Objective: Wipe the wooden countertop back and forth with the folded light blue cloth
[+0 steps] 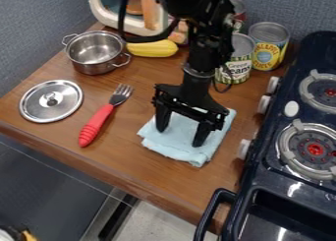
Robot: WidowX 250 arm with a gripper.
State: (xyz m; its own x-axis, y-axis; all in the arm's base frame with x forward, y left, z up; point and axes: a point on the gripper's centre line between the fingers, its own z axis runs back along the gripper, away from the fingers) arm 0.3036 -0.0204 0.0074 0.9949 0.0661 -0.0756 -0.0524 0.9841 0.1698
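A brown wood-grain worktop (125,159) stands against a grey-blue padded wall (29,33), with a dark blue toy stove (266,159) along its three o'clock side. The thing nearest the black two-finger claw (179,137) is a pale blue folded cloth (218,136), lying towards the worktop's near edge. The claw hangs directly over it, open, its two fingers spread apart with nothing gripped between them; whether the tips touch the fabric, I cannot tell. Taking the cloth as centre and twelve as the top of the view, a red-handled metal fork (97,124) and a round silver lid (62,90) lie between nine and ten o'clock, a small shiny steel pot (95,65) between ten and eleven, a yellow rounded piece (151,49) near half past eleven, and two labelled tin cans (235,73) (267,53) around one. The cloth should be light, soft and limp, not fragile, and unlikely to slip once pinched. The loose layers may slide apart, though, so the best hold is probably low across the thick middle, catching all the folds together; a nip at the six o'clock corner would likely let it unfold and droop.
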